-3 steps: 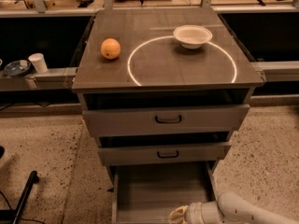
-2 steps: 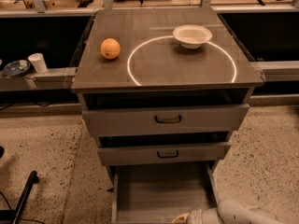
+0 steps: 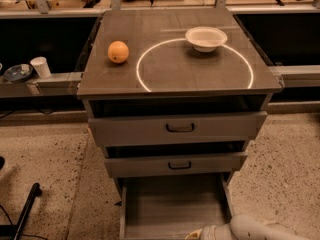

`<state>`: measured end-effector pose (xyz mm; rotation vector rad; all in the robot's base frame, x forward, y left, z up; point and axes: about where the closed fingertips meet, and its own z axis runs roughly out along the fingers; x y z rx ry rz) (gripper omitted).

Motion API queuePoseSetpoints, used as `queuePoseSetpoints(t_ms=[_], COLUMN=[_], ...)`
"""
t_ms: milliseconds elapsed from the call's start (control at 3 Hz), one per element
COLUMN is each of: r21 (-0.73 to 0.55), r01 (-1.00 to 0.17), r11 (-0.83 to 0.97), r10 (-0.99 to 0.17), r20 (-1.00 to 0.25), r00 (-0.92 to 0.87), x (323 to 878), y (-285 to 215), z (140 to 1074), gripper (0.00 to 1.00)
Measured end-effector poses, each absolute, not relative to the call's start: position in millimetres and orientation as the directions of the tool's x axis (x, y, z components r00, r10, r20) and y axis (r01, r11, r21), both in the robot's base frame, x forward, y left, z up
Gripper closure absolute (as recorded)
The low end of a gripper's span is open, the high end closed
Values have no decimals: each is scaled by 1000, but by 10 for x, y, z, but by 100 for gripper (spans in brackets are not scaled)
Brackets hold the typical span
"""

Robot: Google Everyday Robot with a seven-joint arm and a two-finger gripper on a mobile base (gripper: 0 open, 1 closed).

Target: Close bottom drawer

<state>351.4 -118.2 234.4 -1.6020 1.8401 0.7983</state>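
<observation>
The bottom drawer (image 3: 172, 206) of the grey cabinet stands pulled far out toward me, its plain grey box open and bare; its front panel and handle are cut off by the lower frame edge. My gripper (image 3: 199, 233) sits at that edge, at the drawer's front right, on the end of the white arm (image 3: 257, 229) coming in from the lower right.
The top drawer (image 3: 180, 128) and middle drawer (image 3: 179, 165) are each slightly open. An orange (image 3: 118, 51) and a white bowl (image 3: 205, 38) sit on the cabinet top. A white cup (image 3: 40, 66) stands on a ledge at left. A black pole (image 3: 25, 209) lies on the floor.
My gripper and arm have slid down toward the lower frame edge, so less of them shows. The drawers have not visibly moved.
</observation>
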Motion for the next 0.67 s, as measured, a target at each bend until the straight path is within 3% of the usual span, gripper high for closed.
queuePoseSetpoints(t_ms=[333, 667], r21=[-10, -41], r01=[-997, -998], r11=[77, 47], r10=[-725, -726], r20=[-687, -688], r00=[-49, -6], x=[3408, 3371], y=[-1394, -1508], z=[2014, 1872], gripper=[100, 100])
